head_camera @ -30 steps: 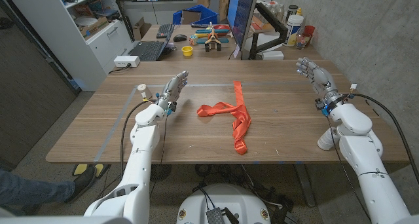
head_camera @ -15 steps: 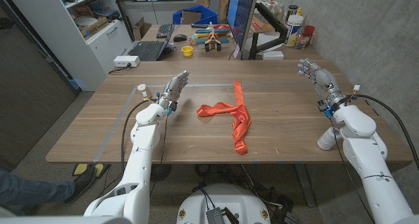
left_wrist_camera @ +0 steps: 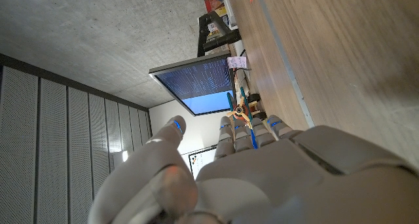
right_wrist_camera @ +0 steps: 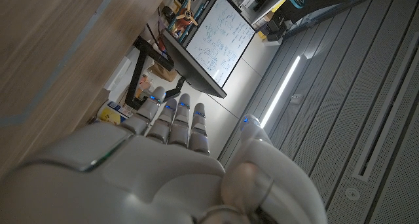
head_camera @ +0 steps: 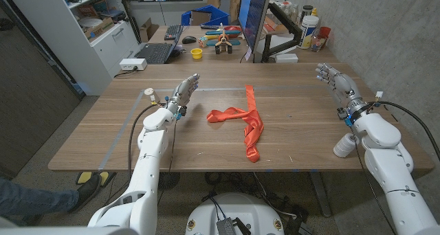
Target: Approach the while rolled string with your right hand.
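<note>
1. Two arms in the head view: right hand has drifted outward toward the table's right edge — empty, fingers apart, nowhere near the white rolled string far left by the left hand, also empty.
2. Left wrist view: fingers extended, holding nothing.
3. Right wrist view: fingers straight, nothing grasped — the approach isn't begun.

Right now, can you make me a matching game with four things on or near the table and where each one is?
Things:
1. orange cloth
2. left robot hand
3. right robot hand
4. white roll

Places:
A. raised over the table's right edge, fingers spread
B. lying in the middle of the table
C. on the table's left part, just left of a raised hand
D. held up over the table, left of the cloth

Pairs: 1-B, 2-D, 3-A, 4-C
</note>
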Robot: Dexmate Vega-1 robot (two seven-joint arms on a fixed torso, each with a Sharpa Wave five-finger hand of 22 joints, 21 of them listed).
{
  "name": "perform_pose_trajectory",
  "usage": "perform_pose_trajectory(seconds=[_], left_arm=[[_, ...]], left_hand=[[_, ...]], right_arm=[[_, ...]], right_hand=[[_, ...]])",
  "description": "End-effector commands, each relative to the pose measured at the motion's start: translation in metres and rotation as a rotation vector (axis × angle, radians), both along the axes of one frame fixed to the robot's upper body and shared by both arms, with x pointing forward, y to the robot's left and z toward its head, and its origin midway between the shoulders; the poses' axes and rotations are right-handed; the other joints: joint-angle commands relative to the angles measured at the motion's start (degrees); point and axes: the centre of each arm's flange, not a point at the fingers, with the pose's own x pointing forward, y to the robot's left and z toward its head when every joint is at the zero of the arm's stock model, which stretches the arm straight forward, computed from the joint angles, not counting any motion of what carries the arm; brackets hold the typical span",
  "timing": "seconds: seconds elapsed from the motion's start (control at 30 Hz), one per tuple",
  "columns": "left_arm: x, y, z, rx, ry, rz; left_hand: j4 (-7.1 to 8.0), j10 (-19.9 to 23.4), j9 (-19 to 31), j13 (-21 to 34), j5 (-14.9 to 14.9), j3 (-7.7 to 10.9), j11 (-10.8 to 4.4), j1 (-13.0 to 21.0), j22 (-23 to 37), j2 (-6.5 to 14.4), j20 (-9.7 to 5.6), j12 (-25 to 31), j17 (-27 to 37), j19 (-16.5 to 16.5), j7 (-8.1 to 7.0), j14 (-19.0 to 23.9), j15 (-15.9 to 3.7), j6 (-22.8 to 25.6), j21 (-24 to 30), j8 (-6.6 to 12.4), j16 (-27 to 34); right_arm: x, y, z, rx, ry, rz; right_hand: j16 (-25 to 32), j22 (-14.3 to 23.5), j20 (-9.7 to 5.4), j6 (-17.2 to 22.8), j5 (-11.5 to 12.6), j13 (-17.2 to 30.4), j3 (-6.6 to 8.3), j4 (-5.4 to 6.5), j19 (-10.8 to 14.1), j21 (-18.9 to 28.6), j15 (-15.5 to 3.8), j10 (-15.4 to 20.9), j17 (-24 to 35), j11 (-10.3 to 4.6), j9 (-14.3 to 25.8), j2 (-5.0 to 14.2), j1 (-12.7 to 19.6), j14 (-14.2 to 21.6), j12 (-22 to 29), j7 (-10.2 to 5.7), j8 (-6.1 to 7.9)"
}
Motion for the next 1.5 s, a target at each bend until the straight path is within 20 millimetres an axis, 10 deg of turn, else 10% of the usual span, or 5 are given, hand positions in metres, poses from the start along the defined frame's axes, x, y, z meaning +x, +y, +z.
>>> perform_pose_trajectory(seconds=[0.03, 1.5], left_arm=[[0.002, -0.003, 0.001, 0.01, 0.005, -0.007], [0.014, 0.003, 0.006, 0.022, 0.01, -0.019]], left_hand=[[-0.22, 0.3, 0.2, 0.1, -0.3, -0.14, -0.12, 0.6, 0.2, 0.2, 0.46, 0.3, 0.2, -1.6, -0.12, 0.1, 0.08, 0.5, -0.1, 0.24, -0.2], [-0.31, 0.4, 0.2, 0.1, -0.5, -0.4, -0.12, 0.7, 0.3, 0.4, 0.67, 0.2, 0.2, -1.4, -0.2, 0.1, 0.07, 0.9, -0.9, 0.1, -0.2]], right_arm=[[-0.008, -0.004, -0.005, -0.004, 0.003, -0.018], [-0.027, 0.002, -0.022, -0.075, 0.015, -0.087]], right_hand=[[-0.2, 0.2, -0.05, 0.2, 0.3, 0.2, -0.12, -0.11, 0.4, -0.2, -0.06, 0.5, 0.2, -0.23, 0.1, -0.37, -0.2, 0.7, 0.1, -0.41, 0.14], [-0.5, 0.3, 0.36, 1.1, 0.3, 0.2, -0.2, -0.56, 0.6, -1.6, 0.02, 0.3, 0.1, -0.86, 0.2, -0.41, 0.1, 0.7, -0.1, -2.61, 0.4]])
